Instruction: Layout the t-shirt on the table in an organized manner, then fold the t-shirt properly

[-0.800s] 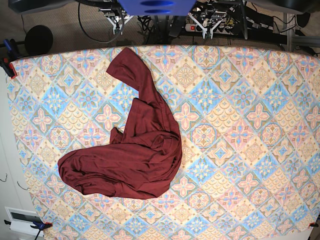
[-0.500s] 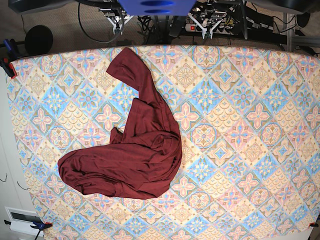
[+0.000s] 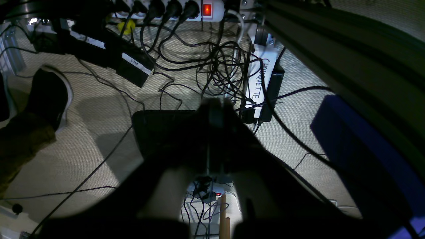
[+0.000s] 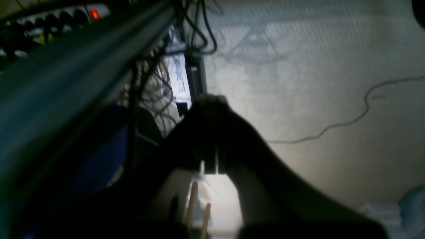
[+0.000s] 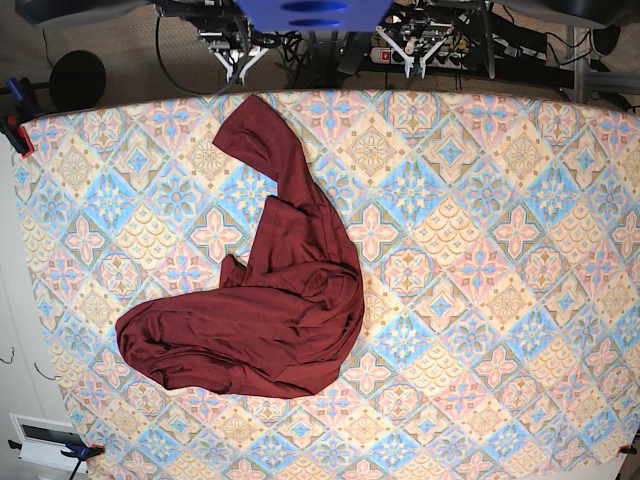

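The dark maroon t-shirt (image 5: 270,310) lies crumpled on the left half of the patterned table (image 5: 480,250). One sleeve stretches up toward the far edge, and the bulk is bunched at the lower left. Both grippers hang beyond the table's far edge, away from the shirt. My right gripper (image 5: 238,62) is at the top left of the base view and my left gripper (image 5: 413,52) at the top right. In the wrist views my left gripper (image 3: 215,109) and right gripper (image 4: 209,99) are dark, shut with nothing between the fingers, over the carpet.
A power strip (image 3: 186,8) and tangled cables (image 3: 219,66) lie on the floor behind the table. A shoe (image 3: 49,93) shows at the left. Clamps (image 5: 15,130) hold the cloth at the table's corners. A blue robot base (image 5: 312,12) sits at the top centre.
My right gripper has shifted slightly toward the table's far edge. The t-shirt and my left gripper have not moved.
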You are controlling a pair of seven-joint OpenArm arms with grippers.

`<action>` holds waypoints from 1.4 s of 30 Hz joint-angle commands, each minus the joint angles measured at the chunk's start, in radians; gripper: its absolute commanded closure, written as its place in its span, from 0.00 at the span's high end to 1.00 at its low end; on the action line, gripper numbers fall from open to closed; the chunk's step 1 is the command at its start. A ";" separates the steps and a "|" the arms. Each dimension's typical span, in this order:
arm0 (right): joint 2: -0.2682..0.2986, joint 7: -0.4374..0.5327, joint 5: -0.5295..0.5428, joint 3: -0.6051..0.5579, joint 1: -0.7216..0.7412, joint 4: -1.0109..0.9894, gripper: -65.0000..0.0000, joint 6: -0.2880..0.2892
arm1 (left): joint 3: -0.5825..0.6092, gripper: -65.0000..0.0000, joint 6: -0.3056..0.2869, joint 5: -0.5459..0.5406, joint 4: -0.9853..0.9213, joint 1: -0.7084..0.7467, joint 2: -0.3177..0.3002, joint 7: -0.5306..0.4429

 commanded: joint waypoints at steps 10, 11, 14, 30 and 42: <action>0.081 -0.005 0.002 0.005 -0.179 0.190 0.00 0.002 | 0.002 0.00 0.001 0.007 0.206 0.190 -0.051 -0.004; 0.089 -0.005 0.002 0.005 -0.200 0.216 0.00 0.002 | 0.002 0.00 0.001 0.001 0.231 0.210 -0.061 -0.004; 0.106 -0.005 0.006 0.006 -0.274 0.304 0.00 0.002 | 0.002 0.00 0.001 0.000 0.283 0.256 -0.080 -0.004; 0.196 -0.009 0.156 0.177 -0.625 0.850 0.00 0.002 | 0.004 0.00 0.001 -0.005 0.854 0.643 -0.187 -0.001; 0.210 -0.092 0.156 0.391 -0.843 1.353 0.00 0.002 | -0.004 0.00 0.003 -0.111 1.477 0.974 -0.304 0.002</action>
